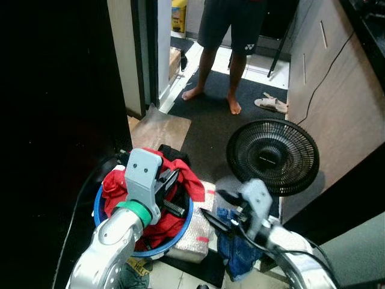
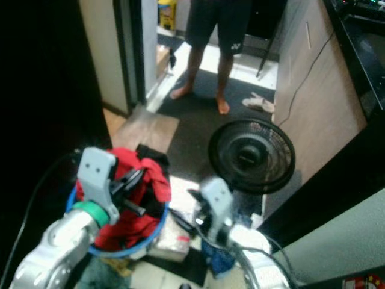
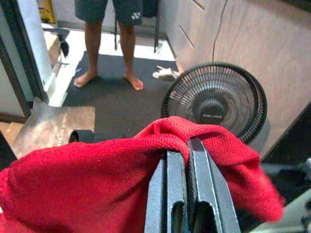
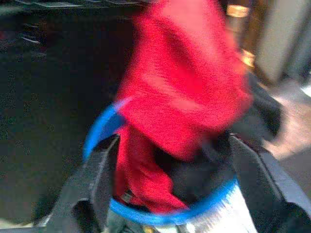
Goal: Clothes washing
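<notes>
Left pincer point(image 3: 187, 160) pinching red cloth point(image 3: 87, 179), wrist close-up

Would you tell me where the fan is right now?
The fan stands on the floor ahead of the robot on its right, beside the wooden cabinet, beyond the right gripper and right of the blue basket.

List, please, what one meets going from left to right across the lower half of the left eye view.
Left gripper shut on red cloth over blue basket → right gripper → fan.
</notes>
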{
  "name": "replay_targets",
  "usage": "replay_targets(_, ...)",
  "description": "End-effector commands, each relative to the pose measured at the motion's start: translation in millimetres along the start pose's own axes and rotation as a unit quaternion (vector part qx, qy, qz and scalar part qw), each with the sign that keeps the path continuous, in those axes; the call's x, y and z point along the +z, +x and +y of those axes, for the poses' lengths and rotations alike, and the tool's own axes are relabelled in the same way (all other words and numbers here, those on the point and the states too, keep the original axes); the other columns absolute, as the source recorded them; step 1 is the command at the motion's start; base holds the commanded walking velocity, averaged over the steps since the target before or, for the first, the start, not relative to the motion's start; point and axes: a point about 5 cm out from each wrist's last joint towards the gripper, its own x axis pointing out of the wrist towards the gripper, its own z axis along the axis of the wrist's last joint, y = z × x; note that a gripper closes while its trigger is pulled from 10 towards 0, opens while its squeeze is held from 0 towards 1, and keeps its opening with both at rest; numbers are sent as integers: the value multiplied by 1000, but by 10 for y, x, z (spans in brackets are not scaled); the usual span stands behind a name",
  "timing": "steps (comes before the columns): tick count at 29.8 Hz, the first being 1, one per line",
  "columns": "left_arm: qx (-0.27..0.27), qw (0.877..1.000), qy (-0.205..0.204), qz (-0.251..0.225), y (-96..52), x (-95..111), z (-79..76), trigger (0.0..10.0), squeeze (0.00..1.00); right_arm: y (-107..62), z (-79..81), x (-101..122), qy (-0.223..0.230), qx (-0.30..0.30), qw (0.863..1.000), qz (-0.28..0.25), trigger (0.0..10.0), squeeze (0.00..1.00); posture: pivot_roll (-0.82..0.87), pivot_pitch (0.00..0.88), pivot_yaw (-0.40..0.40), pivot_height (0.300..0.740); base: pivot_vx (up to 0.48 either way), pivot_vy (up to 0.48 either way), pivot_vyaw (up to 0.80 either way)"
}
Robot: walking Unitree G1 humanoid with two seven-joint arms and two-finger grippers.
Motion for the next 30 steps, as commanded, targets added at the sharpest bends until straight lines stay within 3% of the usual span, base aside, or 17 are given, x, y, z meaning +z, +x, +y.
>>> replay_targets(1, 0, 1000, 1, 4, -1, -22, -15, 10000, 0, -28, 35, -63, 14, 13, 1000, 13, 10000, 1000, 59, 122, -21, 740, 0, 0, 0)
replay_targets(5, 9, 1000, 0, 1, 0, -16, 4, 10000, 0, 107, 49, -50, 10, 26, 1000, 13, 10000, 1000, 67, 118, -34, 740, 0, 0, 0)
replay_targets(6, 11, 1000, -1, 1, 4, -14, 9, 10000, 0, 183, 38, -48, 10, 18, 1000, 11, 10000, 0, 70, 116, -39, 740, 0, 0, 0)
replay_targets(17, 22, 1000, -5, -3, 38, -9, 27, 10000, 0, 515, -70, 15, 39, -49, 998, -19, 10000, 0, 84, 110, -44, 740, 0, 0, 0)
replay_targets(30, 0, 1000, 11, -3, 306, 46, 96, 10000, 0, 703, 36, 59, 78, -89, 991, -67, 10000, 0, 65, 86, 71, 740, 0, 0, 0)
